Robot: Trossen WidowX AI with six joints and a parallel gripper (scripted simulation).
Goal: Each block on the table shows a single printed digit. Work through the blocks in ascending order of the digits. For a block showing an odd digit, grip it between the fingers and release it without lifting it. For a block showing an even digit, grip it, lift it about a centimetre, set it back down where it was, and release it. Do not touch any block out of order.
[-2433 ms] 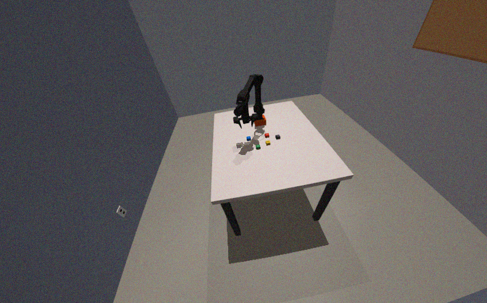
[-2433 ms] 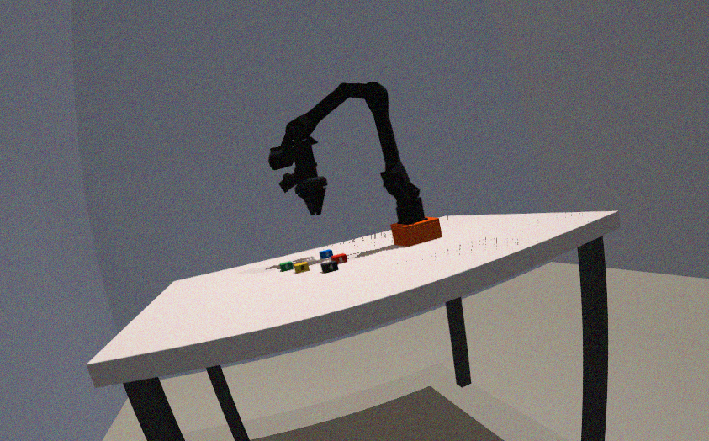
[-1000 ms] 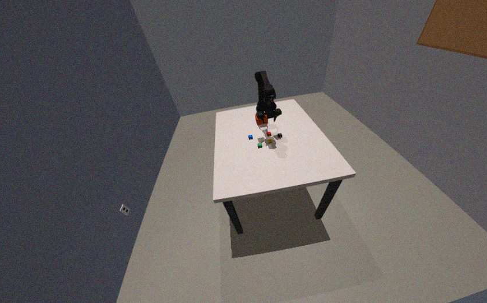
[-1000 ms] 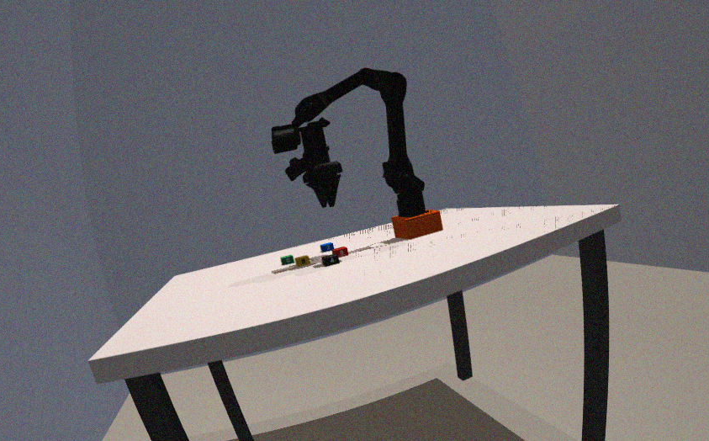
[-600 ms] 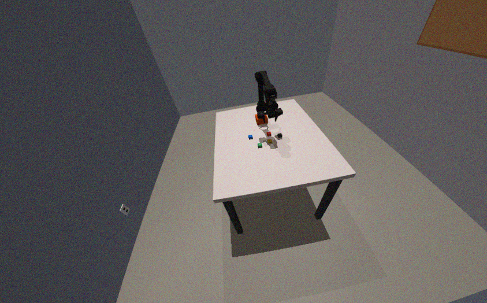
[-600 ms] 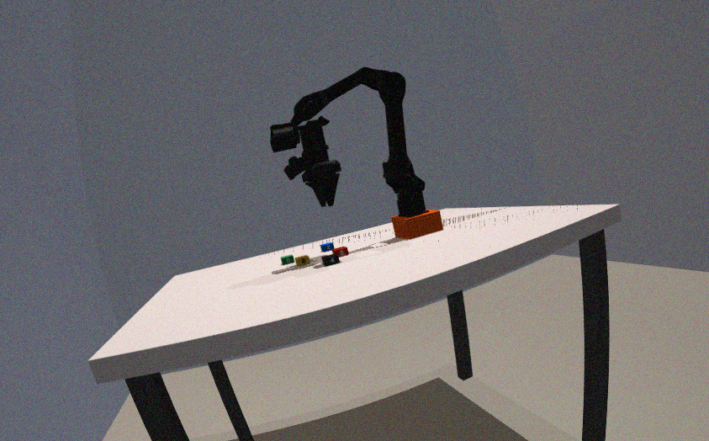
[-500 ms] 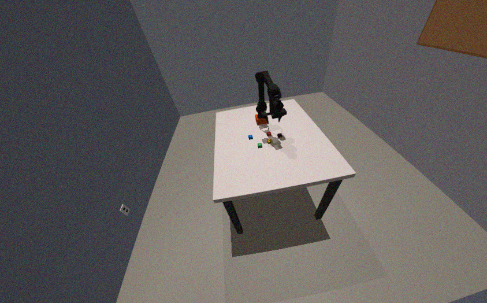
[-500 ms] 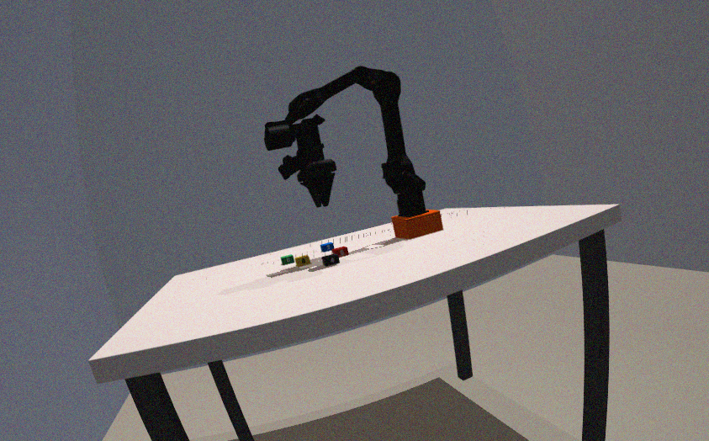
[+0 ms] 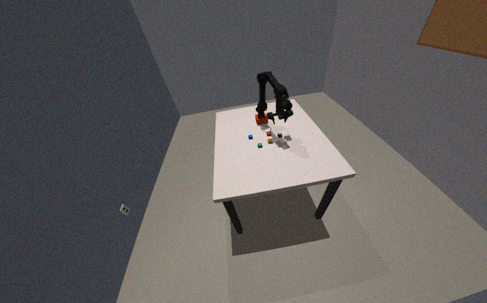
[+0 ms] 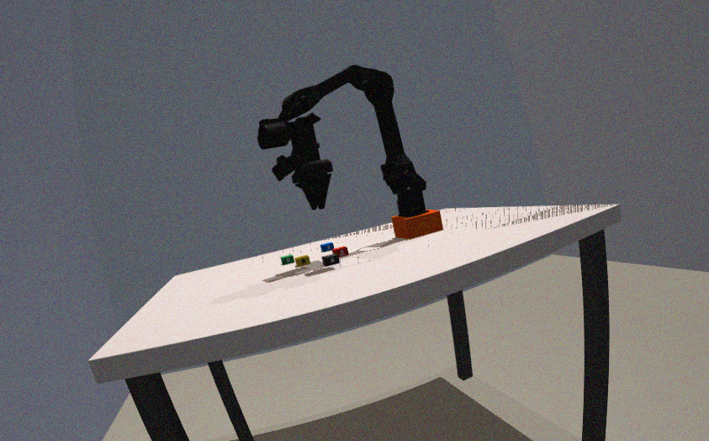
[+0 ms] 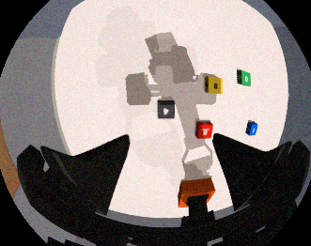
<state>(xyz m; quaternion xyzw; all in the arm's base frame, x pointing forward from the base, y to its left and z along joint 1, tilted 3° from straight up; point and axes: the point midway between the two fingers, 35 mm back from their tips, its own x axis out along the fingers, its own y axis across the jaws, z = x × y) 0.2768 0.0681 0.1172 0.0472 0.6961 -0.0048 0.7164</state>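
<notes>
My gripper (image 9: 279, 122) (image 10: 318, 209) (image 11: 172, 139) is open and empty, high above the table. In the wrist view the black block (image 9: 279, 135) (image 10: 330, 260) (image 11: 165, 109) lies ahead of the gap between the fingers, its digit unclear. The red block (image 9: 268, 133) (image 10: 340, 251) (image 11: 204, 130) is near the right fingertip, its digit blurred. The yellow block (image 9: 270, 141) (image 10: 302, 260) (image 11: 213, 85) shows what looks like 8 or 6. The green block (image 9: 259, 145) (image 10: 287, 259) (image 11: 243, 78) seems to show 0. The blue block (image 9: 250, 136) (image 10: 326, 247) (image 11: 252, 128) is at the right, its digit unreadable.
The blocks rest apart on the white table (image 9: 245, 176) (image 10: 208, 323) (image 11: 85, 117). The arm's orange base (image 9: 261, 119) (image 10: 420, 224) (image 11: 195, 189) stands behind them. The arm's shadow falls around the black, red and yellow blocks.
</notes>
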